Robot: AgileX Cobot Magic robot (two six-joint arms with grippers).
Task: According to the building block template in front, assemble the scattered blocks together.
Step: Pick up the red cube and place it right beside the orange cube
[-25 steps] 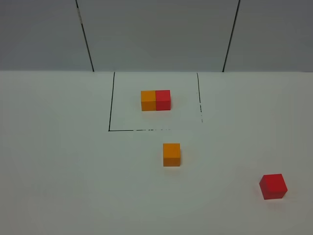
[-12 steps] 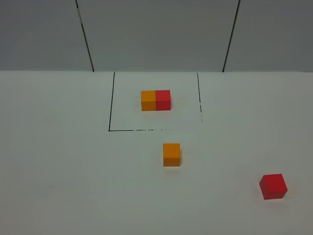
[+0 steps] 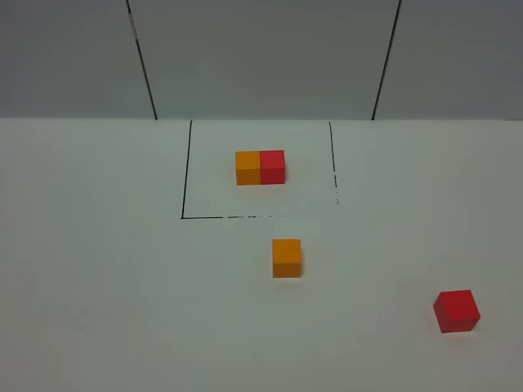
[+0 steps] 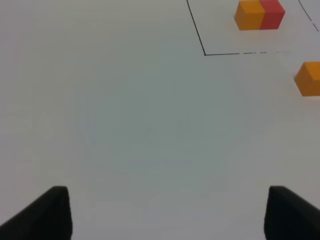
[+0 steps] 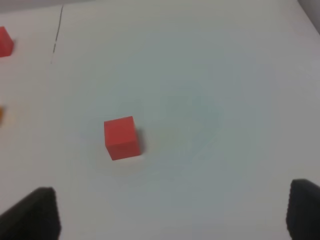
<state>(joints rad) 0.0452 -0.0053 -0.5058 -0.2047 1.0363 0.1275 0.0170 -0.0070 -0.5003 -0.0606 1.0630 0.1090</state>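
The building block template (image 3: 260,167), an orange cube joined to a red cube with orange on the left, sits inside a thin black drawn rectangle (image 3: 186,217) at the back of the white table. It also shows in the left wrist view (image 4: 259,14). The loose orange cube (image 3: 287,257) stands just in front of the rectangle, also in the left wrist view (image 4: 309,78). The loose red cube (image 3: 456,310) lies at the front right, also in the right wrist view (image 5: 121,138). My left gripper (image 4: 165,212) and right gripper (image 5: 172,210) are open and empty, both well short of the cubes.
The white table (image 3: 122,286) runs back to a grey wall (image 3: 261,57) with two dark vertical seams. The arms do not show in the exterior high view.
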